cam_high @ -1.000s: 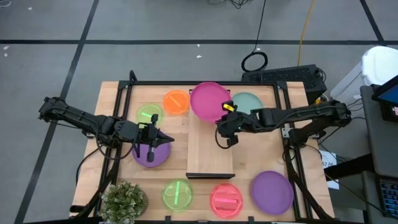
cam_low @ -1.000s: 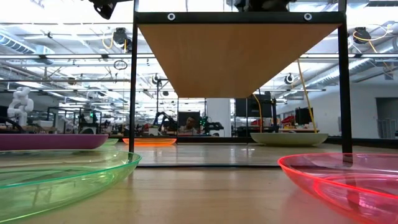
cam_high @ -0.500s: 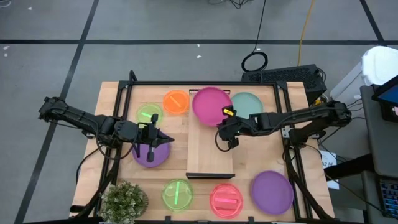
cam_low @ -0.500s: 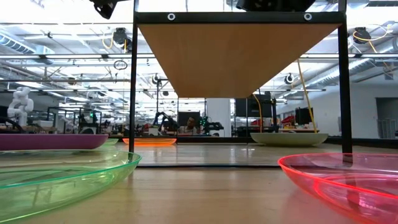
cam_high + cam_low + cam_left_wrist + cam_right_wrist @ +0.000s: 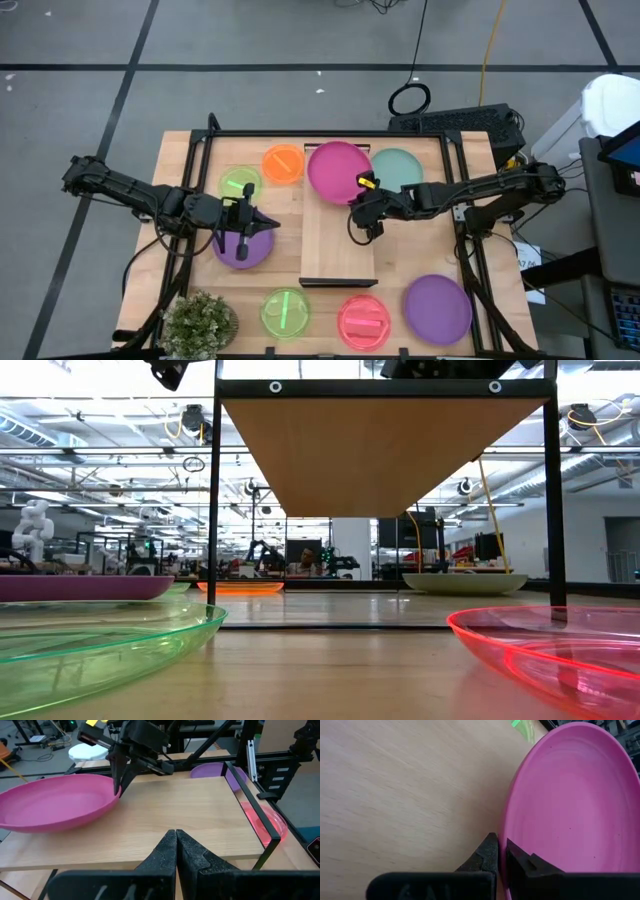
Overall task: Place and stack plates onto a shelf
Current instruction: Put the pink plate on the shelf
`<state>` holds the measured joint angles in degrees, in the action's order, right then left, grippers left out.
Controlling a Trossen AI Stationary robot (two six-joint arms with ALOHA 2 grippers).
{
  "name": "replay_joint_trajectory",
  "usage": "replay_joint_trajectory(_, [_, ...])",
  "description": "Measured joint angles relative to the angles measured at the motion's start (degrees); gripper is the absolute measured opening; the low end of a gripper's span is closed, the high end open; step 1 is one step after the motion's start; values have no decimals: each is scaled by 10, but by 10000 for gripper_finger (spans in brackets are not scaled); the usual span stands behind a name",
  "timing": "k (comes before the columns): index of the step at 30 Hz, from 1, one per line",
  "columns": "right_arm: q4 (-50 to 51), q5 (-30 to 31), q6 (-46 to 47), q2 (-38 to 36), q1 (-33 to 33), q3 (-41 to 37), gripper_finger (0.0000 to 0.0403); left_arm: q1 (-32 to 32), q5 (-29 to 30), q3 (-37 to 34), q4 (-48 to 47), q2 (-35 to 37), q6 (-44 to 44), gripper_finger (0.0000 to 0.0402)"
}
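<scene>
Magenta plate (image 5: 338,170): large, round, opaque plastic, shallow dished rim, smooth matte surface. It lies at the far end of the shelf (image 5: 338,250), overhanging the far edge; the right wrist view shows its rim (image 5: 560,800) against the pale board.

Shelf: long light-wood board, fine straight grain, dark bar at the near short end, raised on dark posts.

Right gripper (image 5: 364,207): clenched on the magenta plate's near rim, thin edge pinched between the two dark fingers (image 5: 492,851). The right arm reaches in from the right, stretched nearly level across the table.

Left gripper (image 5: 266,225): pincer closed, holding nothing, fingers pressed together (image 5: 176,851), pointing right toward the shelf. It hangs over a purple plate (image 5: 240,248) on the tabletop left of the shelf.

Around: teal plate (image 5: 400,165) right of the magenta one; translucent orange plate (image 5: 283,163) and small green plate (image 5: 239,183) far left; green plate (image 5: 284,311), pink-red plate (image 5: 362,320) and a second purple plate (image 5: 437,307) along the near edge. Potted plant (image 5: 199,322) at the near left corner.
</scene>
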<state>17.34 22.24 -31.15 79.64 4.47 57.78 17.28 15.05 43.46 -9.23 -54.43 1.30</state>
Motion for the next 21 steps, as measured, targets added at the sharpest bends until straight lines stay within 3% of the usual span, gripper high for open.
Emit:
replay_joint_trajectory(5, [0,0,0,0,0,0,5,0,0,0,0,0,0,1])
replay_joint_trajectory(21, [-33,-15,-13,0,5,0,71,0,0,0,0,0,0,1])
